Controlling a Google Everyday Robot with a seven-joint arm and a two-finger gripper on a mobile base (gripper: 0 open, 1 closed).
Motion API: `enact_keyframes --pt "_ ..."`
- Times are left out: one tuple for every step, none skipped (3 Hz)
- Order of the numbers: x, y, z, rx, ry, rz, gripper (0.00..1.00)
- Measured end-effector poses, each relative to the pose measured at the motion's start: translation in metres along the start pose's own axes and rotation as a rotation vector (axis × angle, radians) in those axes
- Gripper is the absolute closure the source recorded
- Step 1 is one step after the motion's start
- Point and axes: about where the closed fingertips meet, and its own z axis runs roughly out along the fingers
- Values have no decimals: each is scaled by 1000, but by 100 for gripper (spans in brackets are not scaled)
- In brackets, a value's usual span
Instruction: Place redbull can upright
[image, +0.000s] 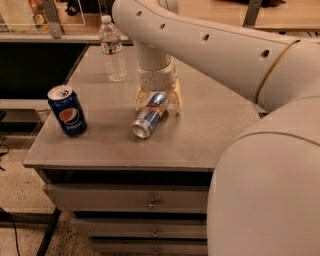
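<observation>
The redbull can (148, 116), slim, silver and blue, lies on its side near the middle of the grey table top (200, 135), its silver end facing the front left. My gripper (158, 101) points straight down over the can's far end. Its cream fingers (175, 100) stand on either side of the can but do not touch it yet. The can still rests on the table.
A dark blue Pepsi can (67, 110) stands upright at the table's left edge. A clear water bottle (113, 48) stands at the back left. My large white arm (240, 55) spans the right side. Drawers (150, 200) sit below the table's front edge.
</observation>
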Motion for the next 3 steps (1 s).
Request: enact_keyframes --pt "0 2 -5 0 1 -18 57" --pt "0 2 -8 0 1 -18 74" --pt "3 5 -10 -18 15 -103 97"
